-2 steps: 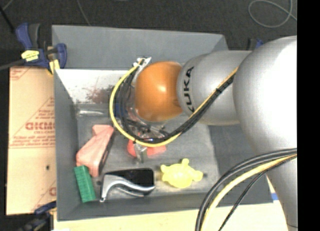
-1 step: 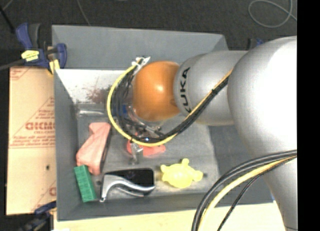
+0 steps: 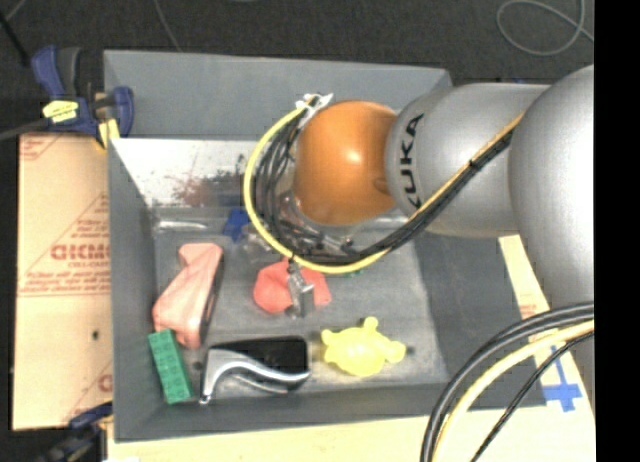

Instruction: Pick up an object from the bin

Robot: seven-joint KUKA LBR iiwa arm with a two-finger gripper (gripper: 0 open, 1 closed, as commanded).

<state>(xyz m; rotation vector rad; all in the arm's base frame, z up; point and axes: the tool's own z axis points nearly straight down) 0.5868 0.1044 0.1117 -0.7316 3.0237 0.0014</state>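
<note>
Arm [image 3: 480, 170] is in from the right, its orange wrist cover [image 3: 340, 160] over the middle of the bin [image 3: 425, 300]. The hand [image 3: 301, 293] is down at the right edge of a red-orange lump [image 3: 268, 292], mid-bin. Can't tell if it's clenched or released. Left of the lump is a pink floppy thing [image 3: 188, 295]. Green block [image 3: 170, 365] is in the near-left corner. Black & silver tool [image 3: 255, 362] lies along the near wall w/ a yellow toy [image 3: 362, 348] just right of it. Small blue bit [image 3: 237, 222] sits further back.
</note>
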